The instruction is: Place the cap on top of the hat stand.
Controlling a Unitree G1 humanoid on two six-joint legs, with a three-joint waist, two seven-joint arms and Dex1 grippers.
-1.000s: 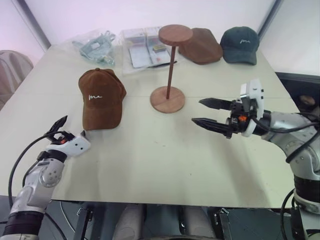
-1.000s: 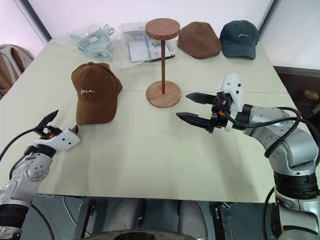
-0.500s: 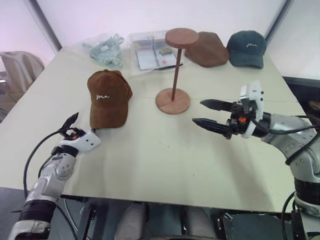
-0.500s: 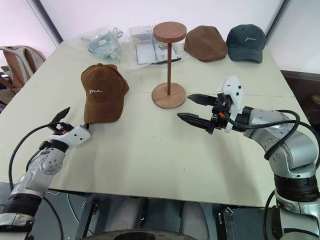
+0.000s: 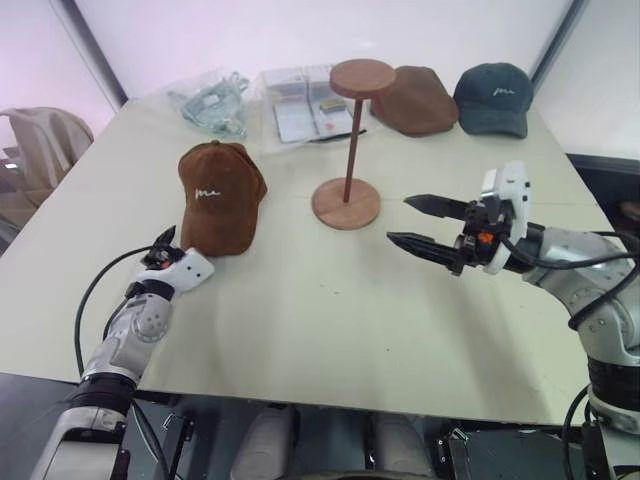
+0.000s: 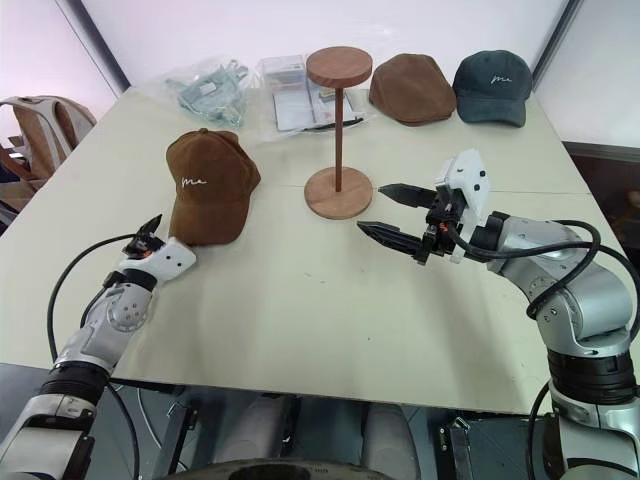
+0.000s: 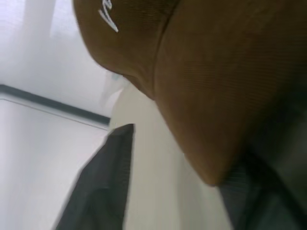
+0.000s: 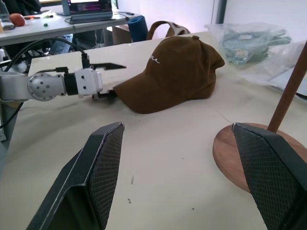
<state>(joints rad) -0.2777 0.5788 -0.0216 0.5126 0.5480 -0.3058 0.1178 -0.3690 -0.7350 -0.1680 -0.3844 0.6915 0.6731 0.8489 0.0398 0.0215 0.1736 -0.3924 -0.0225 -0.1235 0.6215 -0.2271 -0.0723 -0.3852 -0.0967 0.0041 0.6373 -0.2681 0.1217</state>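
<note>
Cap of brown corduroy lay flat on the pale table, left of the hat stand and apart from it. Long axis ran from crown to brim, brim pointing toward the near table edge and the left gripper, white script facing up on the front panel. Stood upright near the table's middle: reddish-brown wood, round flat base, thin pole, round disc on top. Compared with a second ago, left gripper had come forward up to the brim's edge, one finger above the brim and one below in the right wrist view, gap between fingers narrowed from wide; whether actually pinching the brim, cannot tell. Right gripper hovered right of the stand's base as before, black textured fingers spread wide, holding nothing. Farther back lay a plain brown cap and a dark green cap.
</note>
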